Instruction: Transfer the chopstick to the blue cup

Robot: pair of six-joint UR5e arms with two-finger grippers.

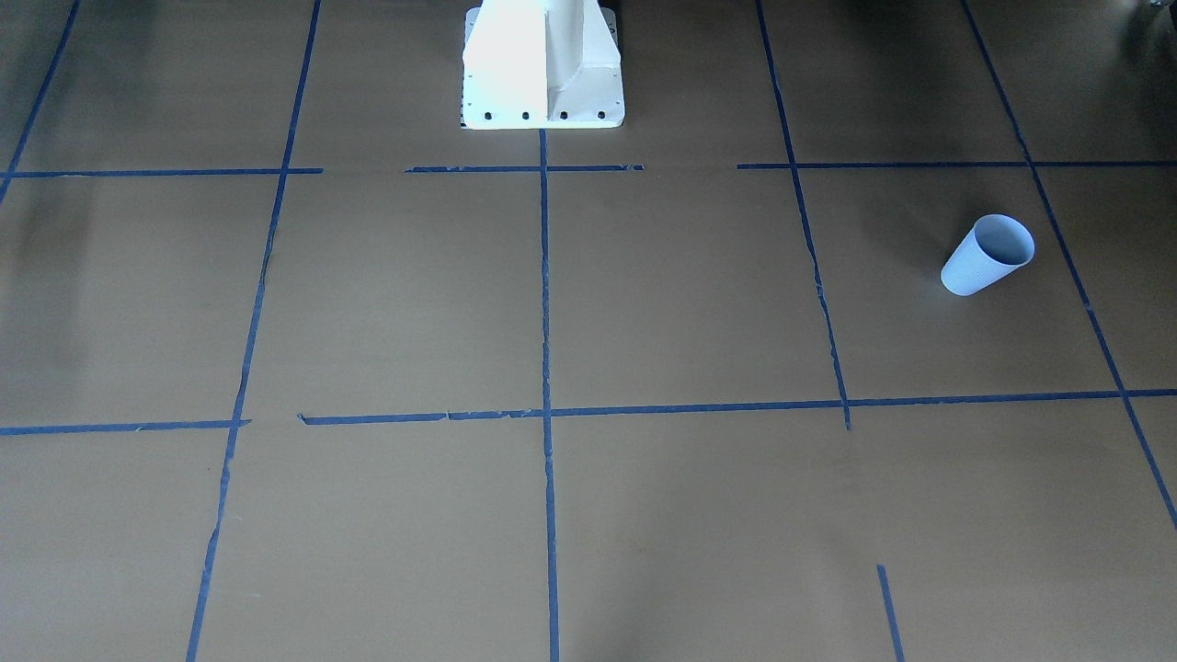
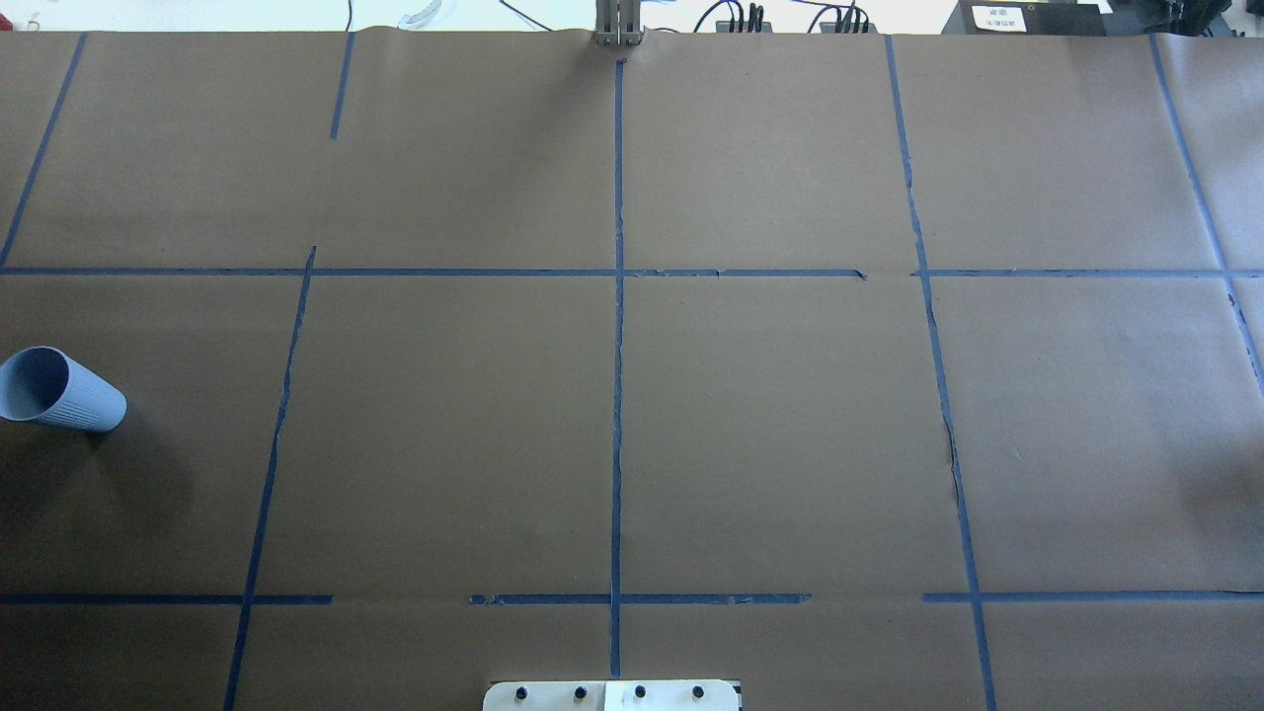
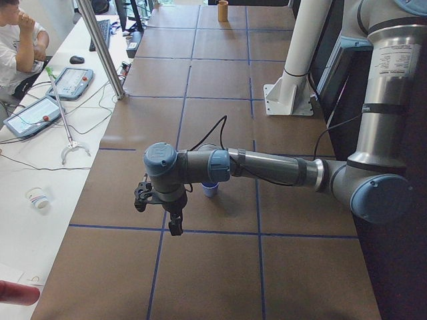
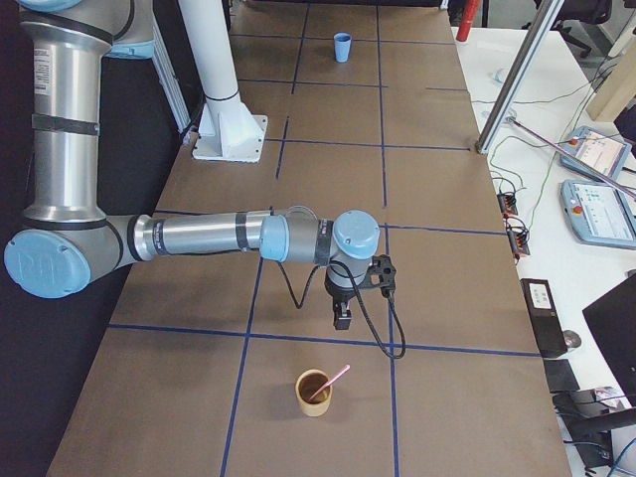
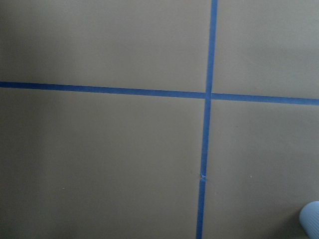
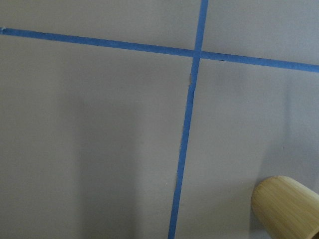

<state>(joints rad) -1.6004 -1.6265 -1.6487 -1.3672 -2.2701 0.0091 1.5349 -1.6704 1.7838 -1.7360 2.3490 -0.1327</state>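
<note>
The blue cup (image 1: pixel 988 255) stands upright on the brown table, on my left side (image 2: pixel 59 390). It also shows in the exterior left view (image 3: pixel 210 189), far off in the exterior right view (image 4: pixel 342 47), and as an edge in the left wrist view (image 5: pixel 311 220). One pinkish-red chopstick (image 4: pixel 334 380) leans in a bamboo cup (image 4: pixel 315 392) at my right end, which also shows in the right wrist view (image 6: pixel 286 206). My left gripper (image 3: pixel 175 228) hangs over the table just beside the blue cup. My right gripper (image 4: pixel 341 319) hangs above and behind the bamboo cup. I cannot tell whether either is open or shut.
Blue tape lines grid the table. The white robot pedestal (image 1: pixel 542 69) stands at the table's robot-side edge (image 2: pixel 612 694). An operator (image 3: pixel 17 30) sits at a side table with teach pendants (image 3: pixel 33 113), cables and a small paper cup (image 3: pixel 39 198).
</note>
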